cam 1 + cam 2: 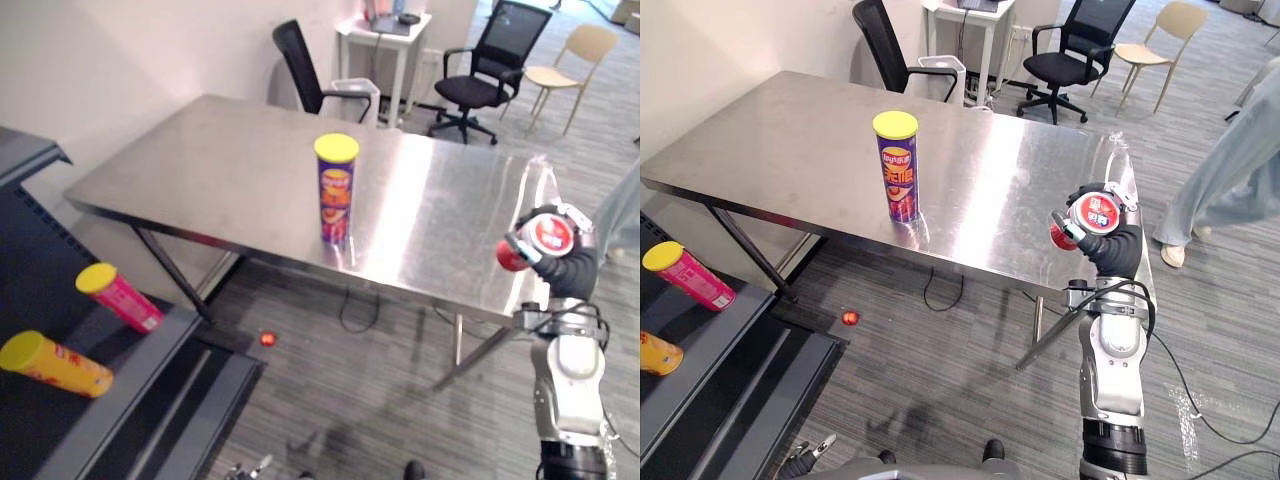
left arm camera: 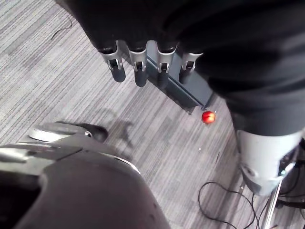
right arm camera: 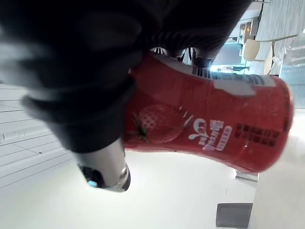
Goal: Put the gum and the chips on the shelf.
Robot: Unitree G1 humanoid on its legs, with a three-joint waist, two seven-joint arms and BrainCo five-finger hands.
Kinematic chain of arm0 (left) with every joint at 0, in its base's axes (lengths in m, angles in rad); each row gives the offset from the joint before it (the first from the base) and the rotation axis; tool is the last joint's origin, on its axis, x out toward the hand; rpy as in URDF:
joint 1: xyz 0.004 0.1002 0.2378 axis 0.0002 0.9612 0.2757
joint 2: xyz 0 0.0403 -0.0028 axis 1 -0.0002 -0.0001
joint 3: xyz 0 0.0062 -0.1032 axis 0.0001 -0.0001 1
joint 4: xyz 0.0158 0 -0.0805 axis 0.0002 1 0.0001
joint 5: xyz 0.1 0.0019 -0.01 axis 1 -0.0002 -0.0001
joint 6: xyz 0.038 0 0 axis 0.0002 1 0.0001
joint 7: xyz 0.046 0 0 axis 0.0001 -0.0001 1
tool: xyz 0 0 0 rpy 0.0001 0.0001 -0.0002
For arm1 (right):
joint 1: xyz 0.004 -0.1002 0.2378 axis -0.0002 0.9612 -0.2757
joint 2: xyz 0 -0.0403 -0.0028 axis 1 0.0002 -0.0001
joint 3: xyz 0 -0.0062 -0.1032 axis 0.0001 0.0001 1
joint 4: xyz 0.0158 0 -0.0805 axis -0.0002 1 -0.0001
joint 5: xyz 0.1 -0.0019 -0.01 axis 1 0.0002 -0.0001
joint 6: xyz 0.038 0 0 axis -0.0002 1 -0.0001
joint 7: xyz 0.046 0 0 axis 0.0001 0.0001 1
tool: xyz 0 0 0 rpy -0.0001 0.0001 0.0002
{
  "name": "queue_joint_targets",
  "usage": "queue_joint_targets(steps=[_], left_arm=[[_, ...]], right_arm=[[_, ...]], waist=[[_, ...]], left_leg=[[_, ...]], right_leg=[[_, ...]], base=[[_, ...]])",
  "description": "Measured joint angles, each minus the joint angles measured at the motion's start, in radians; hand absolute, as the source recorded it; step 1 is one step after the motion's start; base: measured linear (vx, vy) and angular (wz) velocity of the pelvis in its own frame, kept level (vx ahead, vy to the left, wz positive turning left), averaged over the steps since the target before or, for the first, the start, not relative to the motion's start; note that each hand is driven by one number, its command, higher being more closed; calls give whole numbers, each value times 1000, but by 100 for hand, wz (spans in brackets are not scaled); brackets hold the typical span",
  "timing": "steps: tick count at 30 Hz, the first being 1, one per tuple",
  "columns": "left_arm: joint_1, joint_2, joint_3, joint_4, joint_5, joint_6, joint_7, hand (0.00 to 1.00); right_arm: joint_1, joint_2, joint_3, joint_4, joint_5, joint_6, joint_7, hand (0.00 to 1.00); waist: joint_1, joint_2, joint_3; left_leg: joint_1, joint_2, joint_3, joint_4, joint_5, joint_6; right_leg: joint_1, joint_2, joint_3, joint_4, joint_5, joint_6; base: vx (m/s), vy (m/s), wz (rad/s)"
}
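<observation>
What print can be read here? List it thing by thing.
On the gum can in the right hand: white print by a strawberry picture, too blurred to read.
On the purple chips can on the table: label print, too small to read.
On the pink can and yellow can on the shelf: print too small to read.
No text reads clearly.

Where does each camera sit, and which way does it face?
Left eye view: on the head, down at table, purple can, shelf.
Right eye view: beside it; both show the right hand gripping a red bottle.
Left wrist view: along the open left hand toward the floor.
Right wrist view: close on that bottle.
</observation>
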Motion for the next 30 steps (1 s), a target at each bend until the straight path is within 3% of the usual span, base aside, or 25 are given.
queue_joint_targets(steps=[3, 5, 6, 8, 9, 10, 11, 12, 13, 14, 15, 16, 17, 18, 20, 21, 23, 27, 30], left_arm=[[-2, -3, 6, 2, -43, 2, -20, 0], [-8, -16, 7, 1, -71, 2, -22, 0], [-15, -25, 5, 1, -81, 2, -21, 0], [-20, -32, -5, -2, -82, 2, -23, 0], [-20, -32, -5, 3, -81, 4, -24, 0], [-21, -35, -1, 4, -81, 5, -23, 0], [-22, -38, 0, 6, -81, 6, -25, 0], [-21, -38, 8, 6, -94, 9, -32, 0], [-5, -51, 11, 1, -120, 11, -36, 0], [-4, -58, 10, -2, -120, 12, -38, 0], [-3, -58, 15, -9, -121, 11, -40, 0], [-8, -60, 27, -4, -138, 16, -42, 0], [-6, -64, 42, 5, -149, 23, -47, 0], [-5, -66, 45, 5, -149, 24, -48, 0], [0, -82, 59, 8, -148, 23, -61, 0], [-2, -82, 60, 11, -147, 23, -62, 0], [-13, -79, 62, 33, -137, 23, -63, 0], [-10, -75, 58, 42, -137, 23, -59, 0], [-11, -63, 54, 43, -136, 23, -54, 0]], right_arm=[[-3, 11, 56, -1, 38, -7, 4, 100], [-14, 11, 94, -1, 53, -7, 4, 100], [-32, 10, 110, 0, 60, -7, 3, 100], [-76, 7, 115, 6, 60, -6, 4, 100], [-99, 7, 114, 10, 58, -6, 2, 100], [-124, 6, 113, 20, 58, -6, -2, 100], [-135, 4, 108, 24, 58, -6, -5, 100], [-140, 3, 98, 36, 57, -3, -10, 100], [-133, -2, 75, 45, 56, 2, -17, 100], [-130, -5, 64, 45, 56, 1, -19, 100], [-121, -8, 47, 45, 55, 1, -23, 100], [-117, -8, 46, 46, 53, 3, -21, 100], [-110, 0, 46, 46, 53, 5, -16, 100], [-108, 2, 44, 46, 53, 5, -16, 100], [-82, 3, 20, 46, 53, 17, -16, 100], [-76, 4, 13, 46, 52, 21, -16, 100], [-69, 13, -3, 45, 24, 23, -17, 100], [-64, 14, -7, 44, 14, 24, -19, 100], [-55, 32, -6, 44, -15, 28, -33, 100]], waist=[[1, 16, 6], [1, 24, 8], [3, 42, 16], [25, 63, 27], [45, 68, 29], [51, 69, 29], [52, 69, 31], [50, 75, 29], [50, 99, 18], [39, 106, 17], [29, 89, 18], [40, 91, 16], [40, 91, 17], [37, 92, 16], [21, 136, -2], [19, 138, -4], [17, 133, -2], [17, 125, 1], [15, 104, 17]], left_leg=[[-78, 8, -76, 48, -2, -11], [-124, 5, -150, 35, 34, -21], [-157, 0, -204, 11, 68, -33], [-173, 29, -204, -76, 106, -49], [-167, 64, -123, -150, 85, -17], [-172, 88, -8, -182, 54, 50], [-194, 99, 57, -159, 66, 76], [-228, 115, 159, -37, 126, 130], [-224, 119, 211, 17, 232, 140], [-225, 109, 212, -16, 277, 88], [-200, 85, 175, -124, 349, 60], [-194, 89, 205, -93, 310, 65], [-180, 99, 245, -20, 230, 61], [-173, 101, 253, -17, 220, 55], [-139, 103, 271, -104, 204, 33], [-139, 100, 278, -123, 204, 32], [-141, 77, 252, -184, 217, 15], [-133, 19, 227, -203, 225, 37], [-144, -2, 237, -153, 185, 59]], right_leg=[[-28, 2, -66, 50, -31, -21], [-50, -4, -137, 71, -44, -33], [-73, -10, -190, 100, -61, -37], [-116, -11, -244, 152, -84, -66], [-116, -3, -276, 125, -78, -65], [-116, -14, -321, 91, -55, -75], [-121, -27, -352, 96, -55, -78], [-124, -50, -405, 119, -67, -92], [-113, -48, -454, 143, -90, -89], [-105, -55, -475, 150, -104, -89], [-96, -87, -537, 133, -116, -96], [-90, -90, -566, 122, -106, -100], [-84, -102, -614, 120, -101, -98], [-82, -104, -626, 121, -100, -96], [-65, -104, -706, 137, -87, -76], [-62, -107, -725, 143, -87, -75], [-63, -134, -773, 185, -87, -71], [-60, -207, -776, 251, -90, -54], [-63, -246, -754, 280, -85, -45]], base=[[-122, -87, 71], [-76, -86, 104], [-138, -163, 128], [-161, -187, 102], [-103, -164, 82], [-81, -122, 91], [-42, -83, 112], [-22, -81, 117], [-20, -118, 133], [-55, -73, 140], [-96, -21, 120], [-106, -13, 131], [-63, -25, 84], [-49, 15, 110], [-58, 123, 100], [-68, 180, 85], [-59, 177, 73], [-44, 175, 38], [-54, 122, -8]])
